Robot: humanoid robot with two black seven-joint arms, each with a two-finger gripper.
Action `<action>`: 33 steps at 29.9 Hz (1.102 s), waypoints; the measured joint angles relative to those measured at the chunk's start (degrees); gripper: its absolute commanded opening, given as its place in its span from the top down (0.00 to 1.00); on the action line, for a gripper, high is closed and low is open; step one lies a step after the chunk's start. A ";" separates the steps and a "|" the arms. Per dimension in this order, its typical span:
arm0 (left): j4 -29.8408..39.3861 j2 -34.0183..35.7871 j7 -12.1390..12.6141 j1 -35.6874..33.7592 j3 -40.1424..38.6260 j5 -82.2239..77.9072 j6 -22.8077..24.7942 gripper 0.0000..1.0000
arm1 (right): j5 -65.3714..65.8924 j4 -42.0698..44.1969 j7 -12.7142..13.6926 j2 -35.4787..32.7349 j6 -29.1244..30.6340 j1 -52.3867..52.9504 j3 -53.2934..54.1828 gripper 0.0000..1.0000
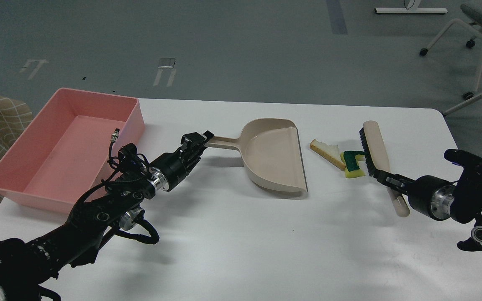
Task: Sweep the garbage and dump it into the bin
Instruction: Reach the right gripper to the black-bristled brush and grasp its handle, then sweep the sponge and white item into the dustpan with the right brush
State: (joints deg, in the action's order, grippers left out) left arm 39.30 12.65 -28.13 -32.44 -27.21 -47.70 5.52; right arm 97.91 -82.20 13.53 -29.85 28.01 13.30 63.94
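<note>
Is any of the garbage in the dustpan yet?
No, the dustpan is empty; the bread slice and sponge piece lie on the table beside its open edge.

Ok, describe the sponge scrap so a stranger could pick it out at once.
On the white table, look right of the beige dustpan, toward the brush held by the right gripper. The sponge lies against the black bristles. Unlike the pale bread slice beside it, it is yellow with a dark green top.
</note>
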 measured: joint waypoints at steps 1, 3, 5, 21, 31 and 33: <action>0.03 -0.04 -0.01 -0.03 0.94 0.00 -0.70 1.00 | -0.01 0.00 -0.01 -0.03 0.00 0.13 -0.07 1.00; 0.05 -0.10 -0.01 -0.04 2.45 0.02 -1.80 1.00 | -0.06 0.00 -0.16 -0.32 0.00 0.22 -0.17 1.00; 0.06 -0.16 -0.02 -0.05 3.27 0.02 -2.51 1.00 | -0.07 0.09 -0.72 -0.48 0.00 0.22 -0.20 1.00; 0.19 0.96 0.23 -0.93 3.85 0.02 -2.88 1.00 | -3.75 -0.91 -2.72 1.25 0.00 0.33 -0.31 1.00; 0.25 3.78 0.27 -3.88 6.93 -0.29 -2.83 1.00 | -13.37 -1.77 -2.71 -5.14 -0.01 -1.49 1.17 1.00; 0.25 4.48 0.27 -4.75 8.71 -0.28 -2.83 1.00 | -13.68 -1.29 -2.84 -5.59 -0.01 -1.99 1.29 1.00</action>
State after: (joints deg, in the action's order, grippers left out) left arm 39.55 17.13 -27.86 -37.20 -18.49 -47.98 2.69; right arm 84.23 -83.49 10.69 -35.45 28.00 11.31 65.23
